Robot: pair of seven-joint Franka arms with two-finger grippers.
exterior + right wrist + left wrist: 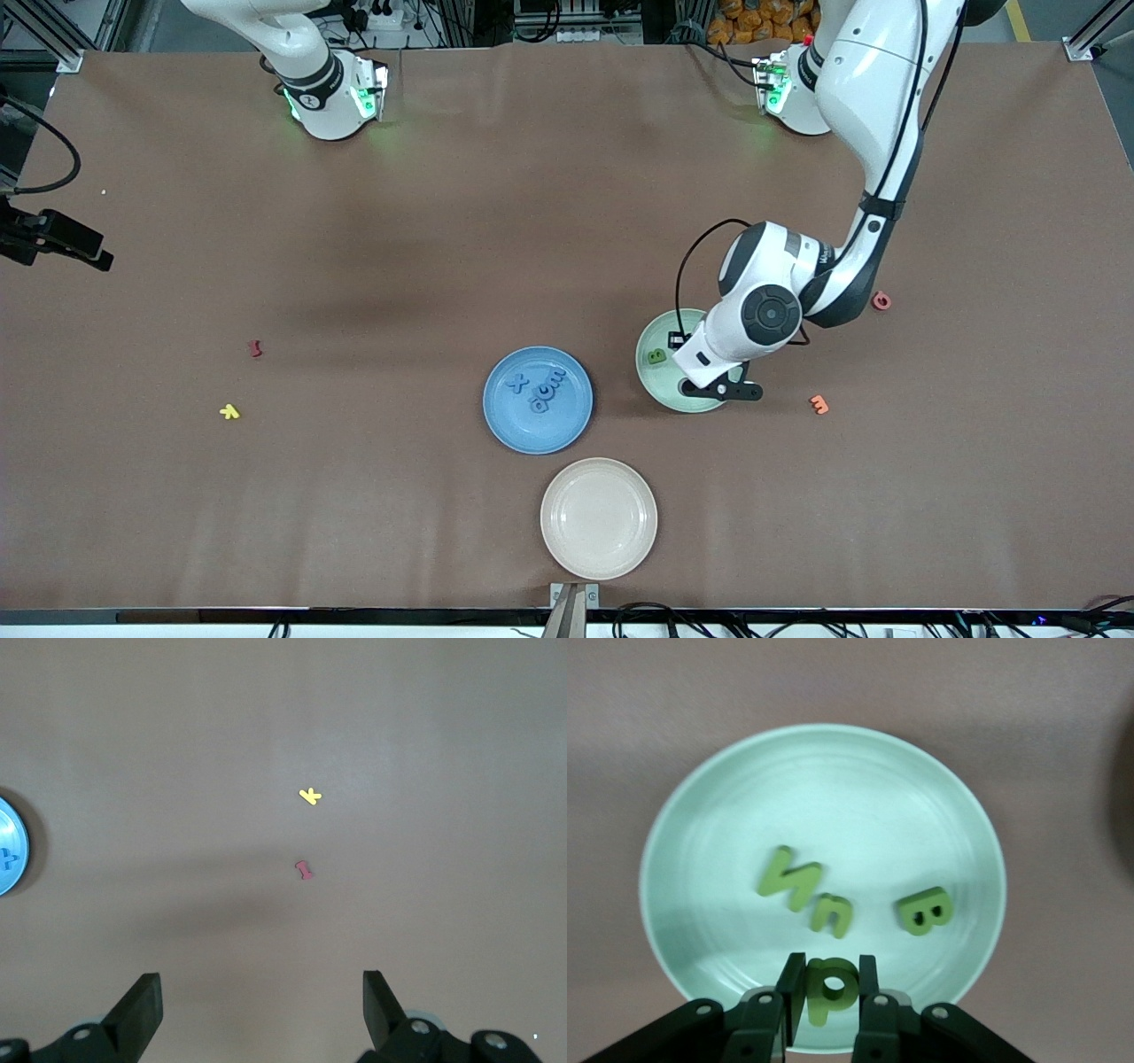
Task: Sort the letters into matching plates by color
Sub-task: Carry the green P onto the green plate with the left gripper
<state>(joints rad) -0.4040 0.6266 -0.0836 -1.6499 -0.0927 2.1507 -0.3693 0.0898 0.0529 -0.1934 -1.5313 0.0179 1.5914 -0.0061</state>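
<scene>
My left gripper (829, 970) is shut on a green letter P (831, 985) and holds it just above the pale green plate (700, 797). Three green letters lie in that plate: a B (925, 910) and two others (788, 877) beside it. From the front, the left gripper (718, 387) covers much of the green plate (654, 377); only the B (656, 356) shows. The blue plate (505, 430) beside it holds several blue letters (540, 394). My right gripper (262, 992) waits open and empty, high over the right arm's end of the table.
A cream plate (599, 518) sits nearer the front camera than the blue one. Loose letters lie on the brown table: red (881, 300) and orange (819, 404) toward the left arm's end, dark red (256, 348) and yellow (229, 411) toward the right arm's end.
</scene>
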